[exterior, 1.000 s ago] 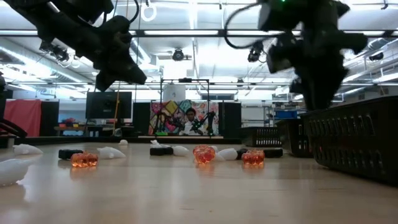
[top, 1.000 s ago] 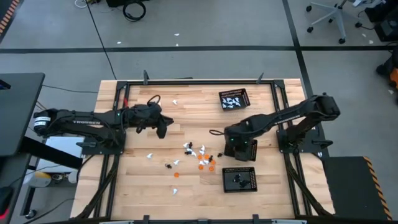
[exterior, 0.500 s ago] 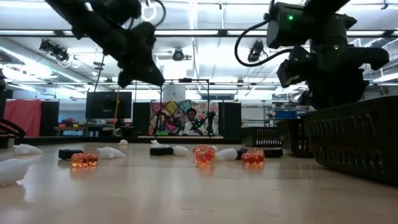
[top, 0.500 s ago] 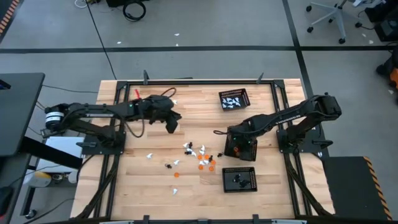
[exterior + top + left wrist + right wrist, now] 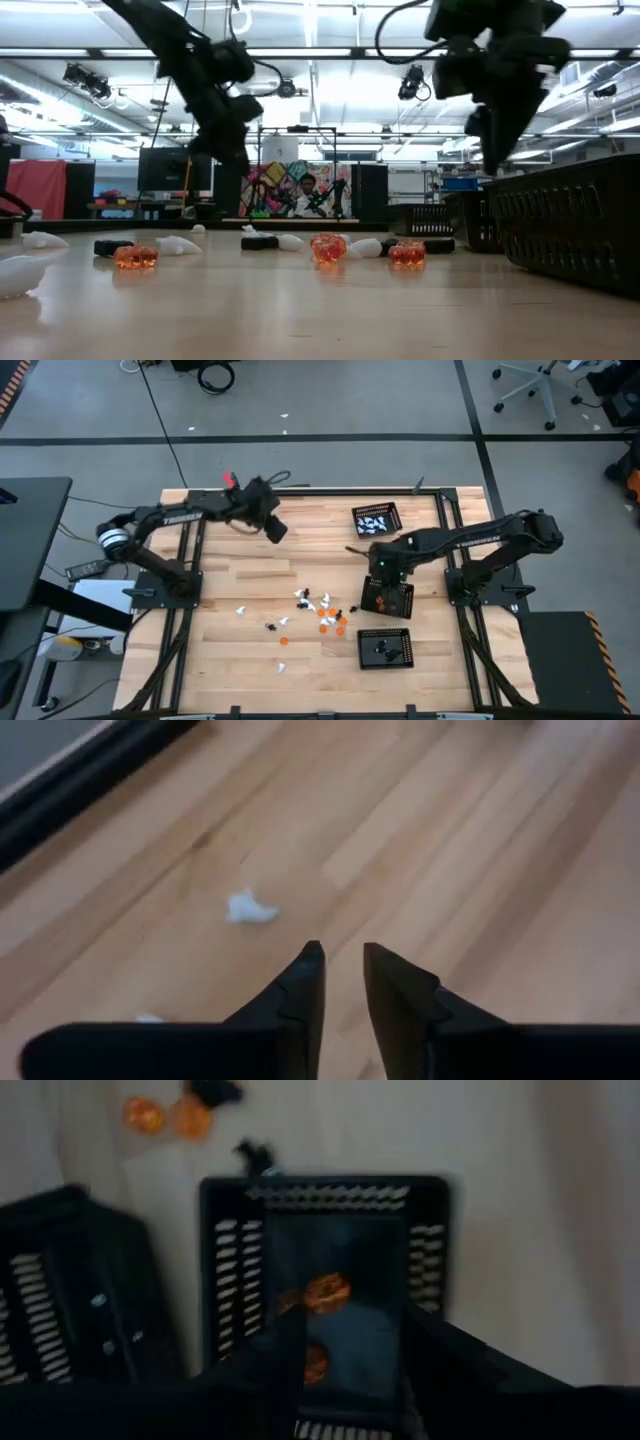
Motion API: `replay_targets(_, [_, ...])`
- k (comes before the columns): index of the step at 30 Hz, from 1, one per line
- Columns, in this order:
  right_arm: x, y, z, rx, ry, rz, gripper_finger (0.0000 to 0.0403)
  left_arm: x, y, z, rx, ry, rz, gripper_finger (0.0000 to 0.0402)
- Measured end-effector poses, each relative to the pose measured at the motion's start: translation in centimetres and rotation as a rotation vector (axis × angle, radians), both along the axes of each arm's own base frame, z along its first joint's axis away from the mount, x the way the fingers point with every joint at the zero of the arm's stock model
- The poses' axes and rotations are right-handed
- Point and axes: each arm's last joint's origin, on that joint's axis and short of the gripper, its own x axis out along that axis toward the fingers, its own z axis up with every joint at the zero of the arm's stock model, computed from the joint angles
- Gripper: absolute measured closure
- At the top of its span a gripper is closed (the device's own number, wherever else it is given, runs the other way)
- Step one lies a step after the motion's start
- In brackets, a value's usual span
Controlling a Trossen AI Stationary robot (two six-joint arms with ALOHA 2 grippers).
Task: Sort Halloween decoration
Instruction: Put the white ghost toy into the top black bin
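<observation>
left end effector (image 5: 276,530): far bench edge, nearly pressed together, empty | right end effector (image 5: 378,567): spread above orange tray (image 5: 387,598) | figures (image 5: 320,610): mid-bench

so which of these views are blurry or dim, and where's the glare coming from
The right wrist view is dim and soft: the mesh tray and the orange figures in it look smeared. The left wrist view is brighter but slightly soft, with the white figure fuzzy. The low view is backlit by ceiling strip lights, so both arms show as silhouettes. The high view is evenly lit and sharp.
</observation>
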Motion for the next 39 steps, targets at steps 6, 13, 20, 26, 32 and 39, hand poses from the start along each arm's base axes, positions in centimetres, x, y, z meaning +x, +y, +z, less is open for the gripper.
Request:
replay_targets(6, [2.3, -0.8, 2.3, -0.064, 0.011, -0.020, 0.0238, 0.1, 2.8, -1.3, -0.104, 0.217, -0.112, 0.0252])
replay_targets(13, [4.0, -1.1, 3.3, -0.148, -0.054, -0.042, 0.0238, -0.7, 4.4, -2.6, -0.110, 0.490, -0.093, 0.0208])
replay_targets(20, [4.2, -1.5, 3.3, -0.159, -0.083, -0.054, 0.0238, -0.4, 5.0, -4.5, -0.139, 0.537, -0.033, 0.0186])
replay_targets(26, [4.2, -1.6, 3.3, -0.142, -0.085, -0.050, 0.0238, 0.1, 5.4, -6.5, -0.175, 0.573, -0.013, 0.0180])
replay_targets(32, [4.2, -1.5, 3.3, -0.136, -0.085, -0.053, 0.0238, 0.3, 5.8, -7.9, -0.196, 0.600, 0.007, 0.0183])
replay_targets(39, [4.3, -1.1, 3.3, -0.136, -0.093, -0.041, 0.0238, 0.4, 5.8, -8.2, -0.202, 0.596, -0.022, 0.0232])
